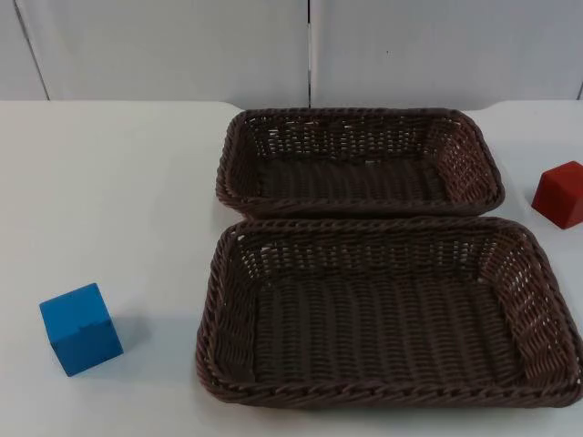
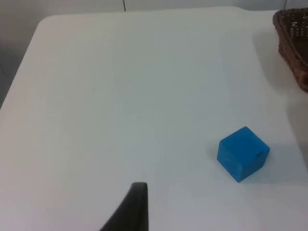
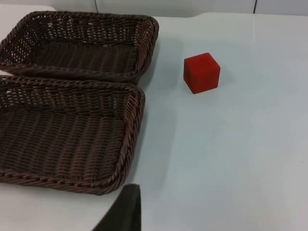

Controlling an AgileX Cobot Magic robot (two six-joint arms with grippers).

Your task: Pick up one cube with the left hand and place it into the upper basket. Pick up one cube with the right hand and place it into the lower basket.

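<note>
- The left end effector (image 2: 137,207) hangs above the bare white bench (image 2: 120,96). One black fingertip of it can be seen in the left wrist view, and whether it stands wide or narrow cannot be told.
- It holds nothing that can be made out. The blue cube (image 2: 243,153) sits on the bench well apart from that fingertip.
- The right end effector (image 3: 126,209) hangs over the bench beside the near rim of the lower basket (image 3: 67,132). Again one dark fingertip is seen, and its spread cannot be told.
- The red cube (image 3: 201,72) rests on the bench well apart from the right end effector, near the corner of the upper basket (image 3: 79,45) but not touching it.
- In the top view the two brown wicker baskets lie at the middle of the bench, long sides touching, the upper basket (image 1: 360,159) nearer the grey partition wall (image 1: 182,45) and the lower basket (image 1: 387,314) nearer the camera.
- Both baskets are seen with bare woven floors.
- The blue cube (image 1: 80,329) stands left of the lower basket, apart from its rim, turned at a slight angle.
- The red cube (image 1: 559,193) stands right of the upper basket, at the picture's edge.
</note>
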